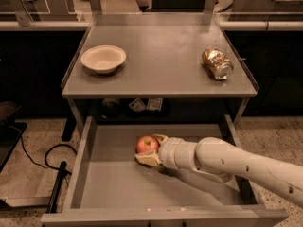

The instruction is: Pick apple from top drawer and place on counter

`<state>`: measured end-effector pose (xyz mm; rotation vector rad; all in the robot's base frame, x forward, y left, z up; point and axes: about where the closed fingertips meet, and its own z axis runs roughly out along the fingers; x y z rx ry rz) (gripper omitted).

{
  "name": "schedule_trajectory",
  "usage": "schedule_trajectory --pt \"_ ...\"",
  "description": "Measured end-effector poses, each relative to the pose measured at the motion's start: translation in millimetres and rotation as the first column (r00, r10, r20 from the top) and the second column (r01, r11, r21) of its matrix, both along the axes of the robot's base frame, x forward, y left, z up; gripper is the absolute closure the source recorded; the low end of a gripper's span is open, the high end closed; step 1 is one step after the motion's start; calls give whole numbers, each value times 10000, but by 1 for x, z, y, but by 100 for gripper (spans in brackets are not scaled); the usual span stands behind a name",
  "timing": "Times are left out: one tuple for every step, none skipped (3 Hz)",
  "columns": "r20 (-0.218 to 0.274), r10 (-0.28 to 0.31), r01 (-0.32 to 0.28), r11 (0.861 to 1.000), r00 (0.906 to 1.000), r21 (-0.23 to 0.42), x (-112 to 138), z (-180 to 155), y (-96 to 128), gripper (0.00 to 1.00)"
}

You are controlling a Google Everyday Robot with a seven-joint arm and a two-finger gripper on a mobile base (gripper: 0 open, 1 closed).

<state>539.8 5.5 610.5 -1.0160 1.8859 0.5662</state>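
Note:
The red apple (147, 144) is in the open top drawer (113, 183), near its back middle. My gripper (153, 149) reaches in from the right on a white arm and is shut on the apple, with one tan finger (161, 137) behind it and the other finger (146, 160) in front of and below it. The apple looks held just above the drawer bottom. The grey counter (161, 56) lies above the drawer.
A cream bowl (103, 58) stands on the counter's left side and a crushed gold-brown can (217, 63) lies on its right side. Black cables (52, 160) lie on the floor left of the drawer. More tables stand behind the counter.

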Motion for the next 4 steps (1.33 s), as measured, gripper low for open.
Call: schedule_trajectory --pt "-1 2 -2 10000 10000 3 0 1 0 89" --pt "199 -388 390 9992 9990 -71 -4 27 -7 100" --pt "508 -770 776 9969 9957 -115 -8 74 -17 100" --pt "629 -928 933 9956 9937 -54 -11 113 -25 100"
